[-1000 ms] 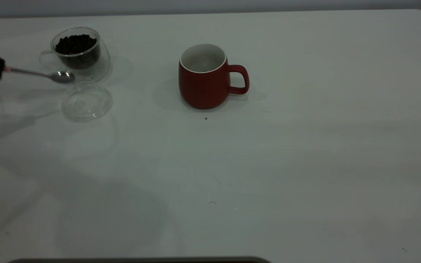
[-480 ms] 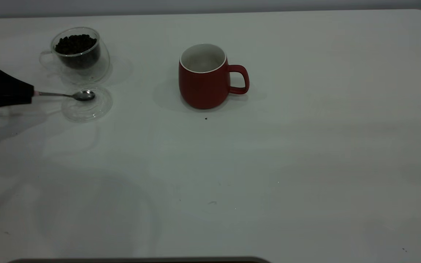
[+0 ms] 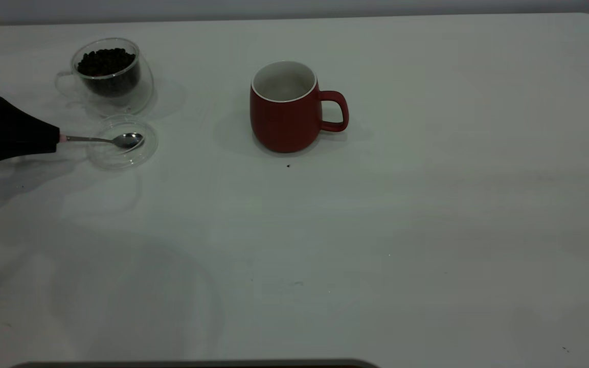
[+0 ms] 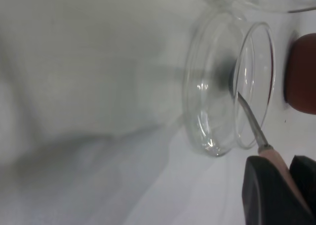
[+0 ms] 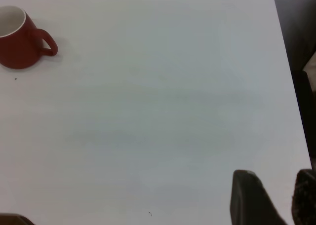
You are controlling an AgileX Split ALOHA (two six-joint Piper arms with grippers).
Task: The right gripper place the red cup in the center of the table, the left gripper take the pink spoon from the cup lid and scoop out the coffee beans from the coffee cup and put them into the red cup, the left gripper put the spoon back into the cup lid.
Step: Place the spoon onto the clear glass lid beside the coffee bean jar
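The red cup (image 3: pixel 284 110) stands upright near the table's middle, handle to the right; it also shows in the right wrist view (image 5: pixel 17 40) and at the edge of the left wrist view (image 4: pixel 303 72). The glass coffee cup (image 3: pixel 108 74) with dark beans stands at the far left. The clear cup lid (image 3: pixel 110 156) lies just in front of it. My left gripper (image 3: pixel 51 138) is shut on the spoon's pink handle (image 4: pixel 276 163). The spoon's metal bowl (image 3: pixel 128 140) lies within the lid's rim (image 4: pixel 207 101). My right gripper (image 5: pixel 276 205) is open and empty, far right of the red cup.
A single stray bean (image 3: pixel 288 165) lies in front of the red cup. The white table (image 3: pixel 402 230) stretches bare to the right and front. The table's right edge (image 5: pixel 291 87) is close to the right gripper.
My left gripper has moved the spoon from beside the coffee cup forward and to the right, so the spoon's bowl is now inside the lid. The red cup has not moved.
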